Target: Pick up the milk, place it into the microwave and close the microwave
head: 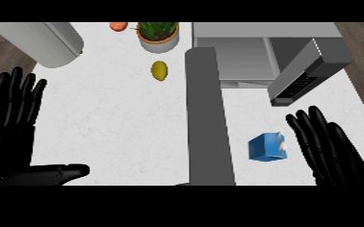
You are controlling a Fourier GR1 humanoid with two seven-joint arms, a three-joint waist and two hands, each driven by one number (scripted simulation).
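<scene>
Milk (267,147) sits lower right, ungrasped; right hand (326,146) just beside it, fingers straight. Left hand (19,107) rests open. Judged step: approach; next, grasp.

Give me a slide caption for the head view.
Right hand open beside the blue milk carton, microwave door open, left hand resting.
</scene>
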